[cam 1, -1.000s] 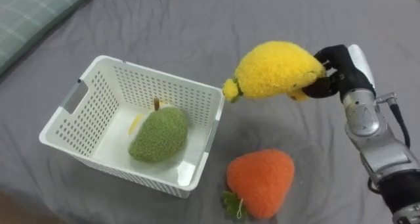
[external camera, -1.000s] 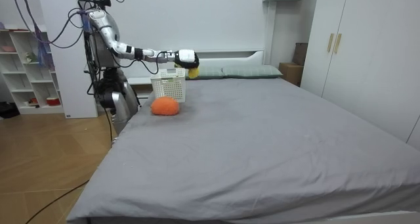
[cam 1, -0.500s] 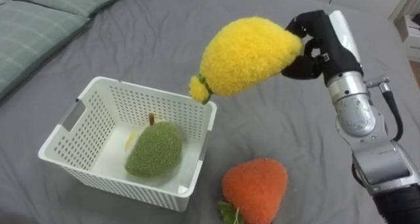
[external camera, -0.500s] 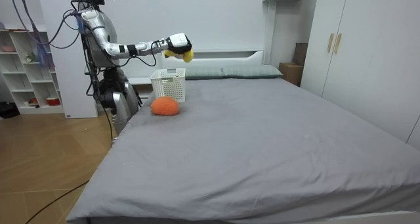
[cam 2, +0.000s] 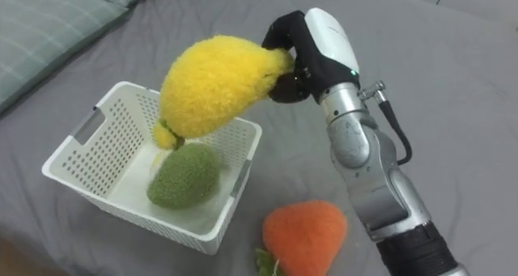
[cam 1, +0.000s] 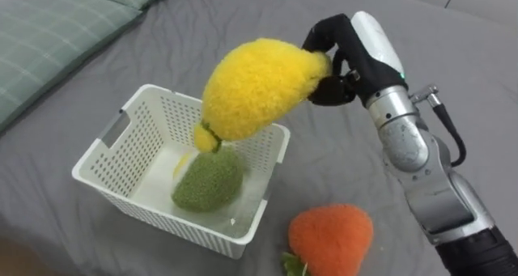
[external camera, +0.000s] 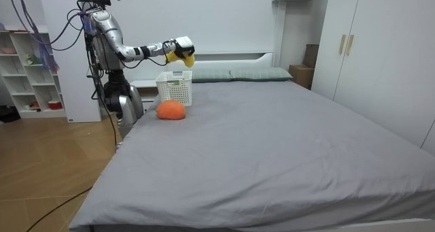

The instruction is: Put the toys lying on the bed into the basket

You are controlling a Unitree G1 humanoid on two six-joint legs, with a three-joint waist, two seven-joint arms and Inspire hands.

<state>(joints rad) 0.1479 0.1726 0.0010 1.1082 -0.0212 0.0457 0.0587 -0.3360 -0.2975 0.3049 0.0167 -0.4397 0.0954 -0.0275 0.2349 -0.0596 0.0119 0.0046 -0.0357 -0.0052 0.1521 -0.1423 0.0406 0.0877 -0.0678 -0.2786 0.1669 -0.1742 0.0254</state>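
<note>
My right hand [cam 1: 344, 53] is shut on a fluffy yellow plush fruit [cam 1: 251, 90], holding it in the air over the white slatted basket [cam 1: 113, 159]. The fruit's stem end hangs down just above a green plush fruit [cam 1: 206, 179] lying inside the basket. An orange plush strawberry [cam 1: 332, 239] lies on the grey bedsheet to the right of the basket. In the room view the robot stands at the bed's head corner, right hand [external camera: 178, 47] stretched over the basket [external camera: 175, 88], with the yellow fruit [external camera: 185, 55] in it and the strawberry [external camera: 171, 109] beside.
A green checked pillow [cam 1: 48, 37] lies at the upper left, behind the basket. Grey bedsheet [cam 1: 453, 74] stretches wide to the right. In the room view a white shelf unit [external camera: 27, 75] stands behind the robot and wardrobes [external camera: 380, 55] line the right wall.
My right hand has carried the yellow fruit leftward from beside the basket to over its inside. The camera has shifted too, so the basket now sits further right.
</note>
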